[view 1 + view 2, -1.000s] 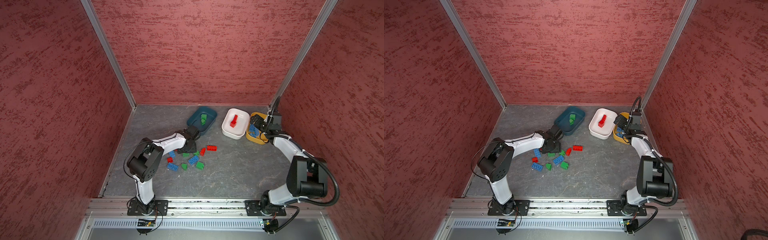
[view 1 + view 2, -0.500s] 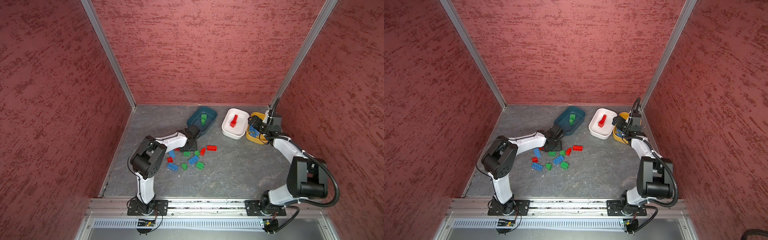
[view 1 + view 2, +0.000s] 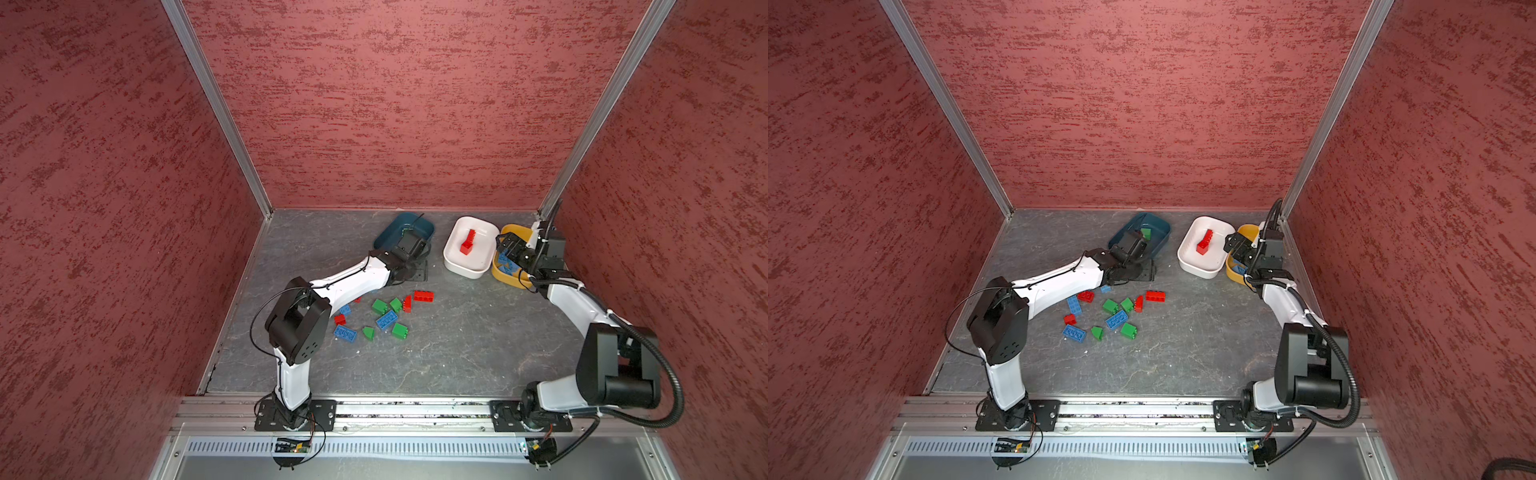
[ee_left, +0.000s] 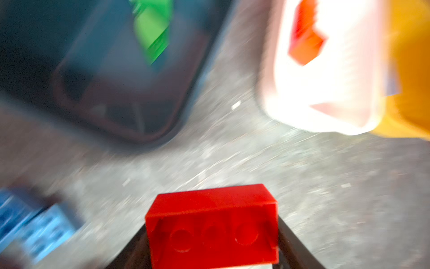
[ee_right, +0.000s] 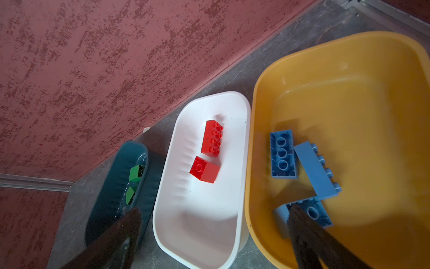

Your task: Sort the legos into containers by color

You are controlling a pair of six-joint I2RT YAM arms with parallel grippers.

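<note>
My left gripper [image 4: 211, 233] is shut on a red lego [image 4: 211, 223], seen from its hollow underside; the view is blurred. In both top views this gripper [image 3: 410, 249] hangs at the near end of the dark teal container [image 3: 388, 232], and the arm hides its brick. The teal container holds green legos [image 5: 136, 173]. The white container [image 3: 453, 259] holds two red legos [image 5: 212, 137]. The yellow container [image 3: 505, 277] holds three blue legos [image 5: 282, 153]. My right gripper [image 5: 214, 221] is open and empty, hovering over the white and yellow rims. Loose red, green and blue legos [image 3: 387, 320] lie mid-floor.
Red textured walls close in the grey floor at the back and on both sides, and the containers stand near the back wall. A metal rail [image 3: 415, 409] with both arm bases runs along the front. A long red lego [image 3: 424, 296] lies at the right end of the pile.
My left gripper closed on a red lego in the pile and has moved it up and back toward the containers. The right arm has stayed in place, open.
</note>
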